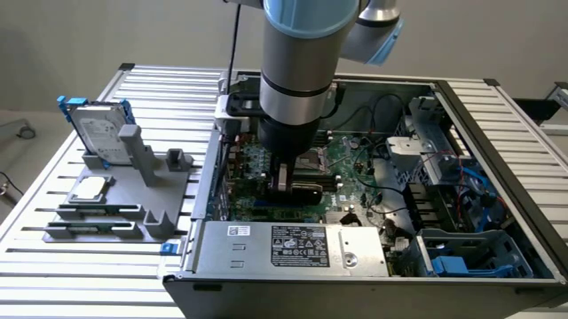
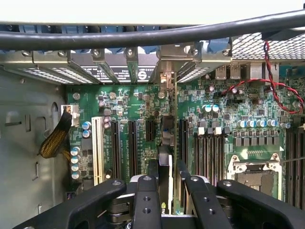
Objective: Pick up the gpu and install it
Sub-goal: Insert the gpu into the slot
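The gpu (image 1: 308, 195) is a small black card held low over the green motherboard (image 1: 355, 166) inside the open computer case (image 1: 497, 113). My gripper (image 1: 297, 191) is shut on it, at the end of the arm reaching straight down. In the wrist view the gpu (image 2: 165, 143) shows edge-on between my two black fingers (image 2: 152, 172), standing upright. It runs along the black expansion slots (image 2: 132, 148) toward the case's slotted bracket wall (image 2: 167, 78). Whether its edge sits in a slot I cannot tell.
Outside the case at the exterior view's left, a grey fixture (image 1: 124, 206) carries a silver hard drive in a blue frame (image 1: 98, 129) and a square silver CPU chip (image 1: 92, 189). The power supply (image 1: 293, 244) lies along the case front. A black cable (image 2: 143, 36) crosses the wrist view; the CPU socket (image 2: 255, 176) is beside the slots.
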`<state>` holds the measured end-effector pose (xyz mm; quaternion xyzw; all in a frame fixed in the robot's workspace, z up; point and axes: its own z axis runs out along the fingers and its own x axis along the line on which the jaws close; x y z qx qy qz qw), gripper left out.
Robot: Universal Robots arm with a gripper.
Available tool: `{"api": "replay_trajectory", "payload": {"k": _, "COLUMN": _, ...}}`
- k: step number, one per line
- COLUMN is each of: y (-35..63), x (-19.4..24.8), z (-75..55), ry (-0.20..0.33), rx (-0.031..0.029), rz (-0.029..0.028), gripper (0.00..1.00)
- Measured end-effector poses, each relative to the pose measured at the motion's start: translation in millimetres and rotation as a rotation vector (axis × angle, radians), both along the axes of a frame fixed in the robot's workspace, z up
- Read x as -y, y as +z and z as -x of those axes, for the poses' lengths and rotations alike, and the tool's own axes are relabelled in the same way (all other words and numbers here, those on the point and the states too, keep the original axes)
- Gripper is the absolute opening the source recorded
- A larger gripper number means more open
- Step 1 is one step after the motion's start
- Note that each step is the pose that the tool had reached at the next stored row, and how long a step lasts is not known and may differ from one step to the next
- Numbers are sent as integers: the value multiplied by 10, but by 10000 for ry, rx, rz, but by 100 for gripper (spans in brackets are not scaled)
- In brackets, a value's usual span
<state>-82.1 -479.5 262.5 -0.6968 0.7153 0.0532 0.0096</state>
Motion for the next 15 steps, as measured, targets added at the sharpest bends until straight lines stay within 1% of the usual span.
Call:
{"api": "replay_trajectory", "payload": {"k": 7, "y": -5, "x": 0, "z": 0, "ry": 10, "rx": -32, "rz": 0, "gripper": 26}}
{"api": "replay_trajectory", "payload": {"k": 10, "y": -5, "x": 0, "z": -1, "ry": 15, "rx": -56, "rz": -2, "gripper": 26}}
{"api": "replay_trajectory", "payload": {"k": 12, "y": 6, "x": -1, "z": -3, "ry": 18, "rx": -82, "rz": -6, "gripper": 26}}
{"api": "replay_trajectory", "payload": {"k": 15, "y": 40, "x": 0, "z": -4, "ry": 28, "rx": -105, "rz": -2, "gripper": 26}}
